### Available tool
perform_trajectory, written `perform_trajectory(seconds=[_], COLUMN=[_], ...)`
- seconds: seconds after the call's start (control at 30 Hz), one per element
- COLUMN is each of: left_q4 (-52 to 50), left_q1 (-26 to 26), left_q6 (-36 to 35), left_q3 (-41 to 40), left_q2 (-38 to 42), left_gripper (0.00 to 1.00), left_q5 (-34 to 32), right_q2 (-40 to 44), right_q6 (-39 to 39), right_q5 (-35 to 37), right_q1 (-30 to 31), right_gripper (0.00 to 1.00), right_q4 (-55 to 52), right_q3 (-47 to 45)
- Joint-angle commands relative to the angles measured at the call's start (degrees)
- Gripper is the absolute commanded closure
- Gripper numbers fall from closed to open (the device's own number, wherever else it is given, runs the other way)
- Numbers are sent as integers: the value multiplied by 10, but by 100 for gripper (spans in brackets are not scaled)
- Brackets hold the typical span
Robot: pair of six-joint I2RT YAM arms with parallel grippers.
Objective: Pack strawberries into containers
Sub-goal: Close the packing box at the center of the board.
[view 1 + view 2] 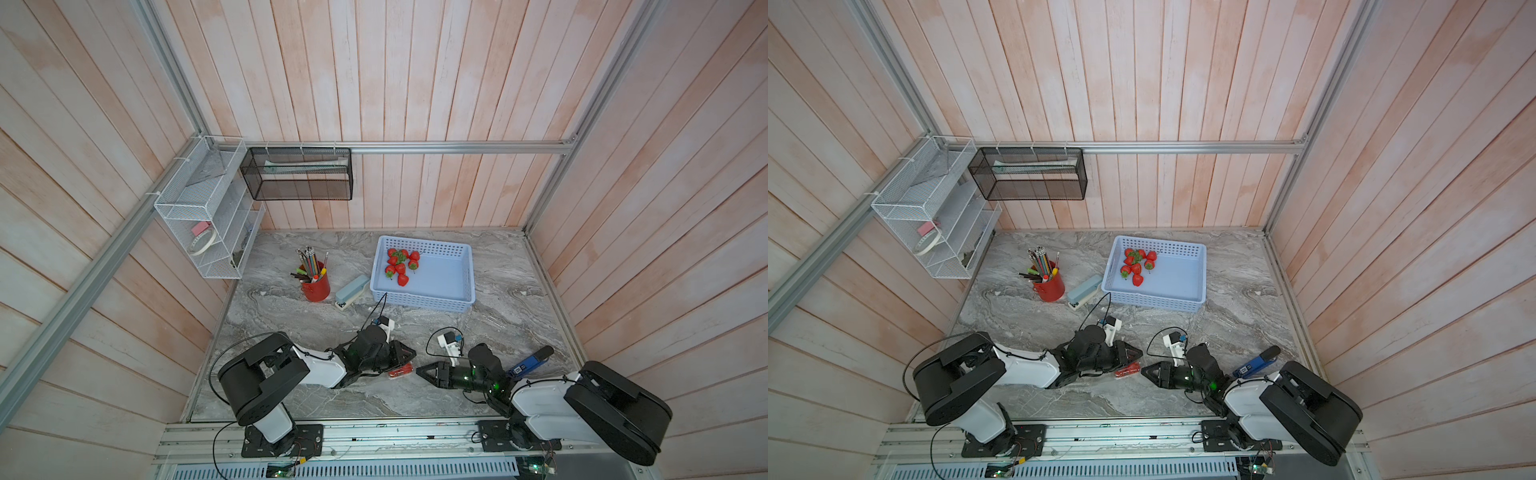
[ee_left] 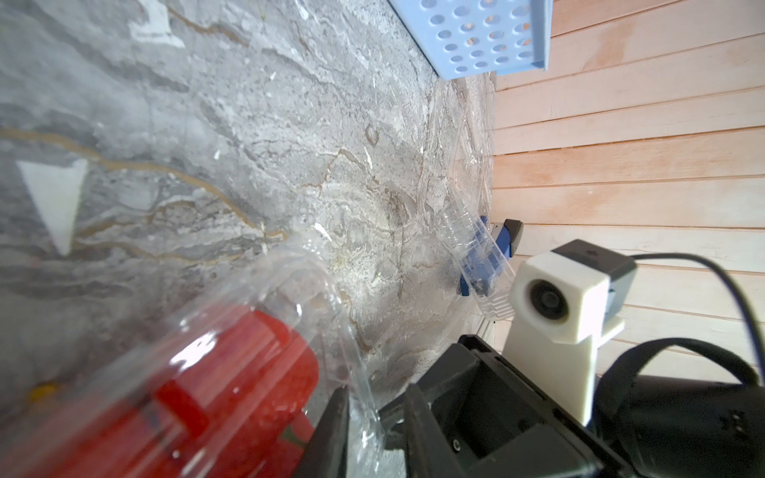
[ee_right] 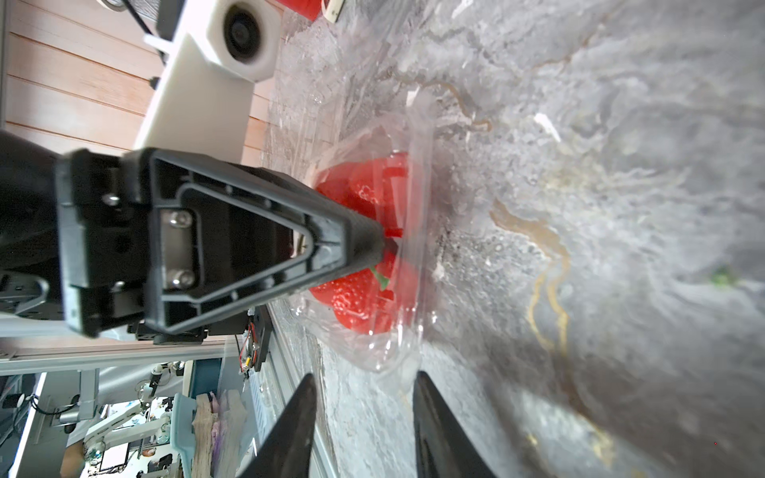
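A clear container (image 1: 401, 370) (image 1: 1128, 369) with strawberries (image 3: 356, 298) inside lies on the marble table between my two grippers. My left gripper (image 1: 409, 357) (image 2: 374, 397) is turned on its side and shut on the container's thin plastic edge (image 2: 364, 414). My right gripper (image 1: 417, 369) (image 3: 365, 374) faces it with jaws open, nothing between them, its tips just short of the container's rim (image 3: 385, 360). Several more strawberries (image 1: 401, 266) (image 1: 1137, 266) lie in one corner of the light-blue basket (image 1: 440, 301). Another clear container (image 2: 463, 231) stands empty further along the table.
A red pencil cup (image 1: 316, 286) and a pale stapler (image 1: 352, 291) stand left of the basket. A blue and black tool (image 1: 532, 363) lies by my right arm. Wire racks (image 1: 208, 208) hang on the left wall.
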State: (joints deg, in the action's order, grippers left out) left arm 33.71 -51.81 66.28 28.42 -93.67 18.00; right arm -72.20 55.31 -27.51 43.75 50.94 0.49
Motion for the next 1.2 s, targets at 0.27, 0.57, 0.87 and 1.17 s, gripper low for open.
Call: perform_trajectory(seconds=[0.27,0.57,0.87,1.17], left_q4=[-84,-62,-60,-58], left_q1=[-3,-3,-2,-2], left_q6=[4,11,6,6], left_q3=[-37,-50,-48,-49], left_q2=[-35,-40,-44,-44], left_gripper=[73,74,74,74], left_q5=[-11,-10,-8,-8], right_q2=[-36,-110,-94,-126], right_q6=[-5,9,5,-2], right_q5=[2,-40,-47,-44], right_q1=[-17,-18,-18,-22], right_gripper=[59,67,66,66], right_q4=[-16,76,90,75], right_q3=[9,15,12,41])
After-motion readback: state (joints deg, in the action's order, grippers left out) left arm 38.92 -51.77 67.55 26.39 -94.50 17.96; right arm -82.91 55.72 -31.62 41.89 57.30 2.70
